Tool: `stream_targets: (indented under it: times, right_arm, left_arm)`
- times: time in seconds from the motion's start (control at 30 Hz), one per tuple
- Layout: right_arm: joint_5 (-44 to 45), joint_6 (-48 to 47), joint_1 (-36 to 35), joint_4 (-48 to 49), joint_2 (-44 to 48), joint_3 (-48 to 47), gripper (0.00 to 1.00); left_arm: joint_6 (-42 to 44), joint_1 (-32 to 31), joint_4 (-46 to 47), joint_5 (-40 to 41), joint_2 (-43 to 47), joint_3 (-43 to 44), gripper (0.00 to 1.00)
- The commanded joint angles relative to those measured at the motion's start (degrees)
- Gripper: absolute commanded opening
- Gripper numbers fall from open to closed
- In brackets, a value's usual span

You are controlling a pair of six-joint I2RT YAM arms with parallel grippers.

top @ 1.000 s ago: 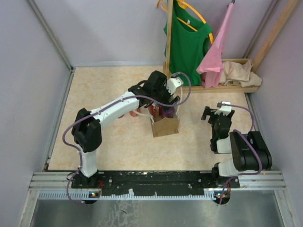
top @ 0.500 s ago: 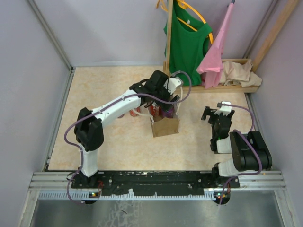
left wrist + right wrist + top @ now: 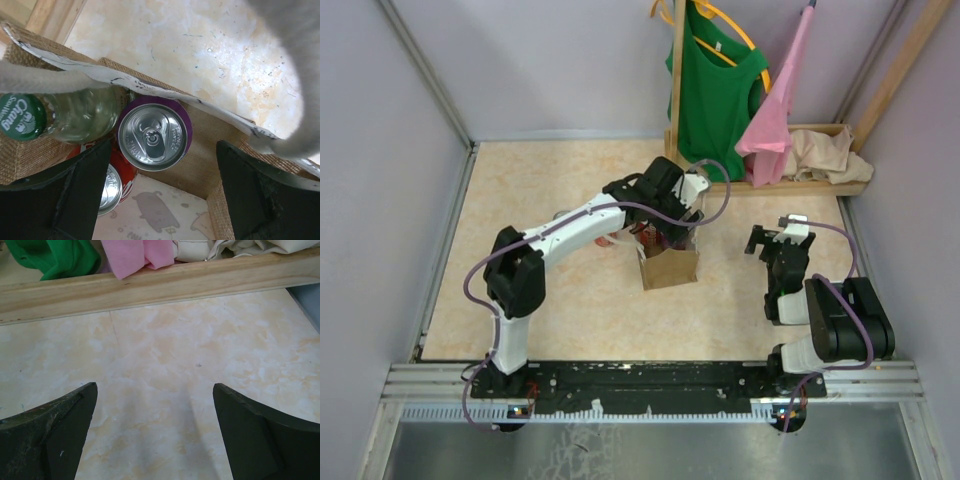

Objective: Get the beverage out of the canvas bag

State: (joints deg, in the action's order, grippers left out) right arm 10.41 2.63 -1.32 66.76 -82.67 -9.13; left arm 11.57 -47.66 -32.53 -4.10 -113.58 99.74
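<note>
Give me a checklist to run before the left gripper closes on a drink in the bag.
1. Left gripper open: ok, its jaws stand wide apart inside the canvas bag.
2. Target centred: ok, the purple can sits between the jaws, upright, top facing the camera.
3. Neighbours clear of the jaws: not ok, the green-capped bottle and red can crowd the can's left side.
4. Rope handle out of the way: cannot tell, it drapes over the bottle.
5. Bag upright: ok in the top view.
6. Right gripper clear: ok, open over bare table, apart from the bag.
</note>
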Motion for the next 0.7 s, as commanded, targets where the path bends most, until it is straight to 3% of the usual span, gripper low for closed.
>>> stream_targets:
  times: [0.0,0.23,0.67]
  right_arm:
    - [0.09,0.09,0.12,2.85,0.06,-1.25,0.99]
    - [0.13,0.07,0.05,2.8,0.06,-1.25,0.99]
    - [0.11,0.07,0.1,2.85,0.08,-1.25,0.99]
  left_arm:
    - [-0.85,-0.32,-0.75,-0.03,-1.59,1.0,0.91]
    - [-0.84,-0.3,-0.22,0.09,-3.77,0.76,0.9]
    - [-2.12,-0.24,-0.41,0.56,-7.6,0.36,0.78]
